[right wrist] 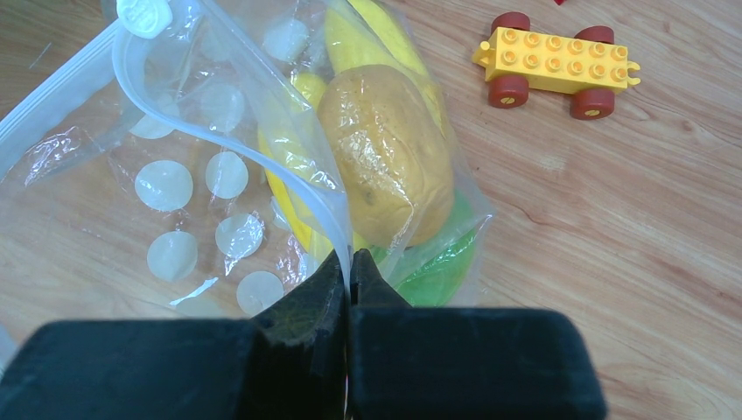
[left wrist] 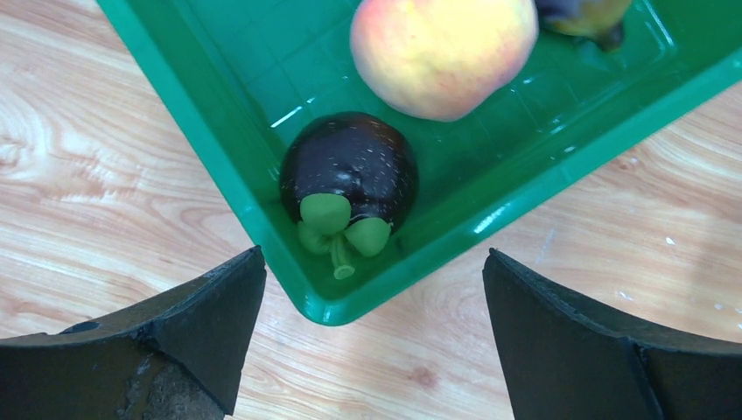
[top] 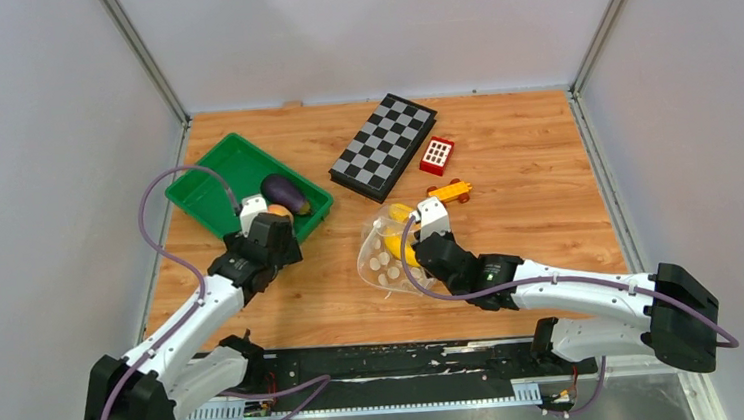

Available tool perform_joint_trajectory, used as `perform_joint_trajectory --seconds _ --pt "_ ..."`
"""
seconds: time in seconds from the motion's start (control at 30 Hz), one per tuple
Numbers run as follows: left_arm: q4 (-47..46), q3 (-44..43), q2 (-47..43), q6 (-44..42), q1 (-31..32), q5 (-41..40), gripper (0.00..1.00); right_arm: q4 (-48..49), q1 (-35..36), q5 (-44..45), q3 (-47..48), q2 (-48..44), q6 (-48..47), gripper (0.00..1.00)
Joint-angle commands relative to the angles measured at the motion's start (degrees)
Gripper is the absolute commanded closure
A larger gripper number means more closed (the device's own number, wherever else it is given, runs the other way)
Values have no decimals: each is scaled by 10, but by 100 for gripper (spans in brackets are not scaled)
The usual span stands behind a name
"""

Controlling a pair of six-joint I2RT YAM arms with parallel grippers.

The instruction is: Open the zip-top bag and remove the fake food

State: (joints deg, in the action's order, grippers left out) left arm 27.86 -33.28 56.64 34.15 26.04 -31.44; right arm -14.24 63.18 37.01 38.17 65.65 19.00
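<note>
The left end effector hung with fingers wide apart and empty over the corner of the green plastic tray, just above a dark round fake fruit with green leaves. The right end effector, fingers pressed together, was clamped on the rim of the clear white-dotted zip-top bag. The bag lay on the wooden counter, well to the left arm's right. Its zip strip ran away from the right end effector, and the mouth seemingly gaped toward the left arm, with yellow and green fake food inside
</note>
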Motion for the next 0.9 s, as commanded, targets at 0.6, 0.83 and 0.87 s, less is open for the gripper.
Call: perform_joint_trajectory --seconds 0.6,0.83,0.87 --pt "-56 -84 -107 78 104 274 0 -27 -1 -9 43 -22 -24 100" --pt "-146 -88 -82 125 201 275 6 -36 11 -9 62 -58 -58 100" --pt "-157 -91 -75 128 213 273 8 -34 13 -9 63 -61 -60 100"
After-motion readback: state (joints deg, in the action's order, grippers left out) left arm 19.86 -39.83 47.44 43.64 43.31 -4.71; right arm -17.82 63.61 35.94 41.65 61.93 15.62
